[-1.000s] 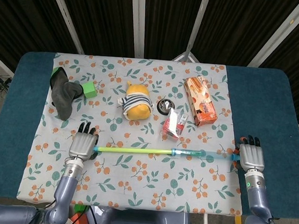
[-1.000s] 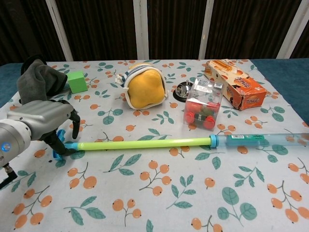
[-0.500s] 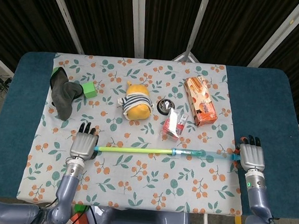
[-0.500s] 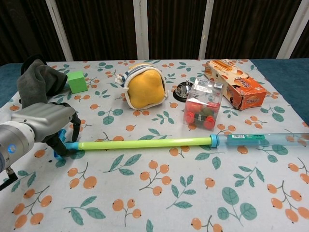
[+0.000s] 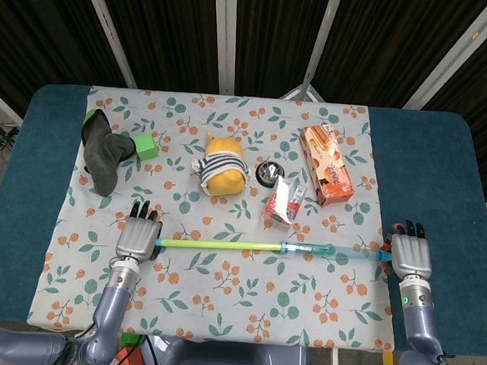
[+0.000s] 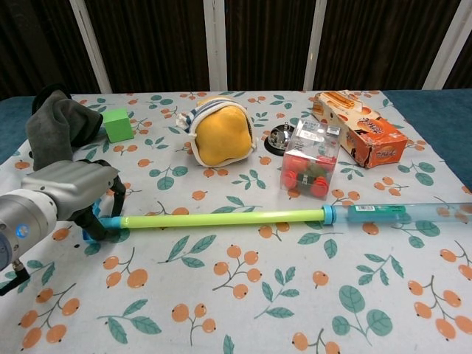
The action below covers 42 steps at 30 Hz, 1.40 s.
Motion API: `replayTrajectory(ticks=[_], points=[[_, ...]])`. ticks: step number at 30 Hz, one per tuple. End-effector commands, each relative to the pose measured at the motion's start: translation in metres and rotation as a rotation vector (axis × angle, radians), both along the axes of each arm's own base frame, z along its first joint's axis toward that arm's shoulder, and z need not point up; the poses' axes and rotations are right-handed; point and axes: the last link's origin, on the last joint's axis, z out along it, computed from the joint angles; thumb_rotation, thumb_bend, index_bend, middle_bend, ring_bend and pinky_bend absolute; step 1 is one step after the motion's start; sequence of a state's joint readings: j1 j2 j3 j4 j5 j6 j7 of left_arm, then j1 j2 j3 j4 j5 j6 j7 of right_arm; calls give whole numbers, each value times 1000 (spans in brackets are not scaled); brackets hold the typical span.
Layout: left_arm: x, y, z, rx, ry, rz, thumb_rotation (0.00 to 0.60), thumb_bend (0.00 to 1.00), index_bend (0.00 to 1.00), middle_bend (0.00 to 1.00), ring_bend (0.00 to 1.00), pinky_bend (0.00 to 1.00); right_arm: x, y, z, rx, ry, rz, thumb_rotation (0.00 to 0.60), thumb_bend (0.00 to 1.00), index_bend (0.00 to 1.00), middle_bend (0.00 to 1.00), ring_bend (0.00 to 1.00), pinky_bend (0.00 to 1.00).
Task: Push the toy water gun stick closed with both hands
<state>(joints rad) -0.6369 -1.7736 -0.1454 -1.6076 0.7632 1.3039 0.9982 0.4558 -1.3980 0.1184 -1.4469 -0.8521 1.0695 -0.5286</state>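
Observation:
The toy water gun stick lies across the near part of the table. Its yellow-green rod (image 5: pixel 218 245) (image 6: pixel 214 219) is drawn far out of the clear blue barrel (image 5: pixel 331 251) (image 6: pixel 398 214) on the right. My left hand (image 5: pixel 137 235) (image 6: pixel 63 195) lies palm down at the rod's left end, its fingers arched over the small blue handle (image 6: pixel 90 234) and touching it. My right hand (image 5: pixel 410 257) lies half closed with fingers curled at the barrel's right tip, touching it; the chest view does not show this hand.
Behind the stick stand a clear box of red toys (image 5: pixel 284 202), an orange carton (image 5: pixel 327 165), a small metal bell (image 5: pixel 268 173) and a yellow plush (image 5: pixel 223 169). A grey cloth (image 5: pixel 102 152) and a green cube (image 5: pixel 148 147) lie at the back left.
My left hand has crept a little to the right, but the rod is out of the barrel as far as before. The right hand has stayed put.

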Motion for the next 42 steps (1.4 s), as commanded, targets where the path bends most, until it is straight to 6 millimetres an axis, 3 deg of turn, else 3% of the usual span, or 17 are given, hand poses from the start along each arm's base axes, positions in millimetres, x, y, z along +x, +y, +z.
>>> replayTrajectory(ticks=[1, 30, 42], points=[[2, -1, 1, 4, -10, -8, 600, 540, 594, 216, 0, 38, 2, 1, 0, 1, -3, 6, 600, 319, 620, 218, 0, 0], [18, -11, 24, 20, -87, -49, 600, 541, 600, 217, 0, 38, 48, 17, 5, -11, -59, 98, 600, 319, 631, 224, 0, 0], [31, -13, 28, 26, -110, -59, 600, 540, 600, 217, 0, 37, 92, 11, -12, 17, -100, 155, 600, 319, 631, 224, 0, 0]])
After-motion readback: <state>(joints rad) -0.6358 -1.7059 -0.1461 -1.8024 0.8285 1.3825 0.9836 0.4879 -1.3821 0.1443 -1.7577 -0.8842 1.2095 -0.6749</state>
